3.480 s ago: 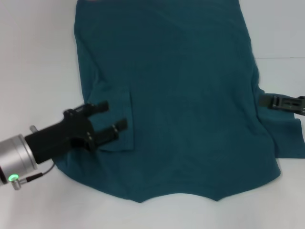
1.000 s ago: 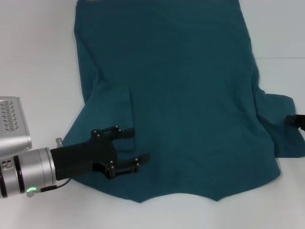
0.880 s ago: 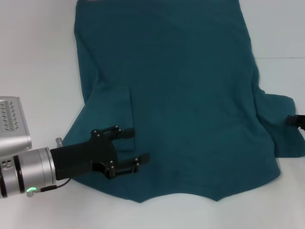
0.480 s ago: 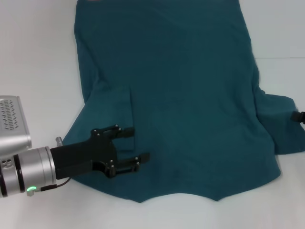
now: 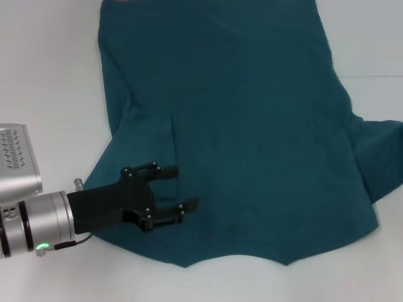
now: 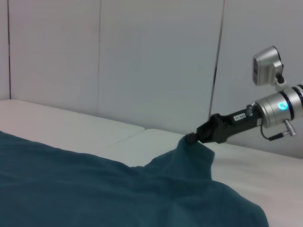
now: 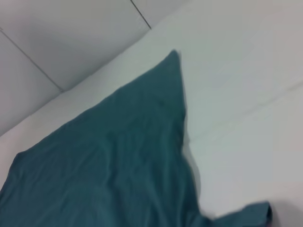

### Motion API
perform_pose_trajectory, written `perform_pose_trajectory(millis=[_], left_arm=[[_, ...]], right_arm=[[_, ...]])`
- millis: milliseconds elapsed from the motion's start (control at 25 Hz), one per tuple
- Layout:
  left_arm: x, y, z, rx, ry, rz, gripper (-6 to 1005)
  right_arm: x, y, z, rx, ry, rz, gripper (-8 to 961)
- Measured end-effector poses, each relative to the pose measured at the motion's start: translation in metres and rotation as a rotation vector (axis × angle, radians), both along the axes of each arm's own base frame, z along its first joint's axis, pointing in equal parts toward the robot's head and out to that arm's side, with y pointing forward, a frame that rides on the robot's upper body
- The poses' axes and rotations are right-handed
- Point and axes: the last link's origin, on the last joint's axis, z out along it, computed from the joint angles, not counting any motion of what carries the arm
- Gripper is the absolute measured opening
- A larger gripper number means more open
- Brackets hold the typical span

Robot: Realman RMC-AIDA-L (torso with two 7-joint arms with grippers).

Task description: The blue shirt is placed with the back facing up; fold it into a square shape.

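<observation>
Blue shirt (image 5: 239, 126) lies flat on the white worktop (image 5: 44, 94); left claw (image 5: 175, 189) hovers apart at seven o'clock, right claw (image 6: 193, 138) pinches the three-o'clock sleeve, which could slip.

A white table (image 5: 50, 75) is seen across the head view, plain and matte. A faint seam line (image 5: 371, 77) is seen running across the surface on the right side. In the left wrist view, a pale panelled wall (image 6: 156, 61) is shown behind the table's far edge, split by thin vertical joints; one darker joint (image 6: 217, 71) is noted. A table seam (image 6: 128, 137) is also visible there. In the right wrist view, the wall (image 7: 57, 38) is crossed by diagonal joint lines, and what is possibly a surface seam (image 7: 246, 113) is seen, though blurred.
</observation>
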Motion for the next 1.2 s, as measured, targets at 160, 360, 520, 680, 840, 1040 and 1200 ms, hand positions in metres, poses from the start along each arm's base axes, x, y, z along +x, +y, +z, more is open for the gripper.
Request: perform_pose_trajectory(millis=[160, 360, 520, 680, 840, 1040, 1200], left_arm=[[0.0, 0.0, 0.0, 0.001, -0.005, 0.004, 769], [0.0, 0.0, 0.0, 0.002, -0.01, 0.008, 769], [0.0, 0.0, 0.0, 0.002, -0.013, 0.011, 770], [0.0, 0.0, 0.0, 0.0, -0.018, 0.017, 769], [0.0, 0.0, 0.0, -0.002, -0.021, 0.024, 769], [0.0, 0.0, 0.0, -0.005, -0.024, 0.027, 770], [0.001, 0.001, 0.001, -0.007, -0.025, 0.03, 770]], right_arm=[[-0.005, 0.011, 0.008, 0.014, -0.039, 0.018, 7], [-0.012, 0.024, 0.017, 0.028, -0.092, 0.051, 9], [-0.017, 0.032, 0.022, 0.036, -0.125, 0.068, 11], [-0.02, 0.035, 0.021, 0.026, -0.127, 0.08, 13], [-0.024, 0.034, 0.015, -0.001, -0.12, 0.103, 15], [-0.041, 0.028, 0.0, -0.068, -0.054, 0.191, 17], [-0.076, 0.033, -0.023, -0.161, 0.006, 0.311, 19]])
